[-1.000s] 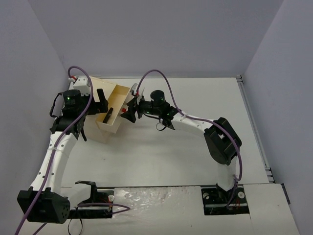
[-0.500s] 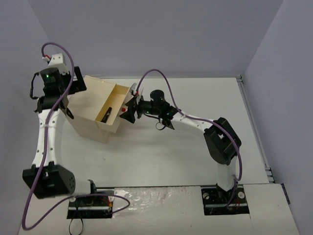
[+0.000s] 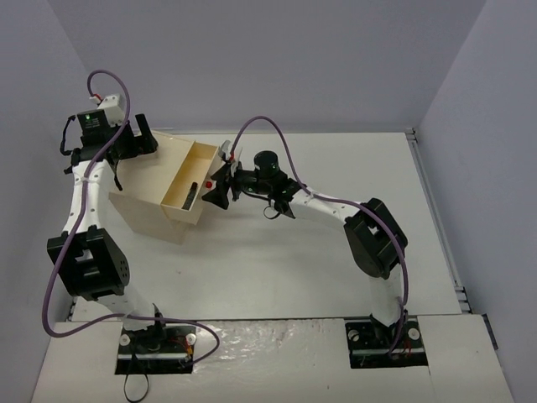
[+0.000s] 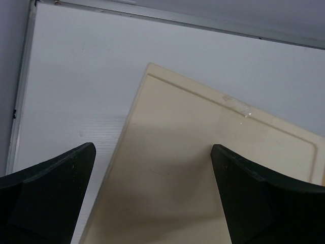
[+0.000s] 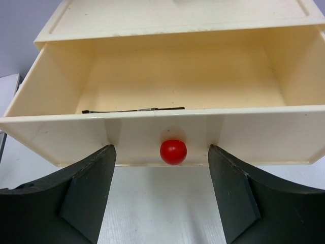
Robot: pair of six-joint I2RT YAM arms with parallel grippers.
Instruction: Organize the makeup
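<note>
The beige wooden box (image 3: 147, 189) stands at the back left with one drawer (image 3: 186, 172) pulled out. A thin dark makeup stick (image 5: 133, 110) lies alone on the drawer floor; it also shows in the top view (image 3: 191, 195). My right gripper (image 5: 161, 151) is open just in front of the drawer's red knob (image 5: 173, 151), one finger on each side and not touching it; it also shows in the top view (image 3: 216, 190). My left gripper (image 4: 152, 150) is open and empty above the box's flat top (image 4: 203, 152), at the back left corner (image 3: 141, 139). No other makeup is in view.
The box's drawer front (image 5: 254, 132) faces my right gripper. The side wall (image 3: 50, 126) stands close behind my left arm. The white table's metal edge (image 4: 23, 76) runs just left of the box.
My left arm has moved sideways to the back left corner. My right gripper has edged slightly left toward the drawer knob. The box has shifted a little left.
</note>
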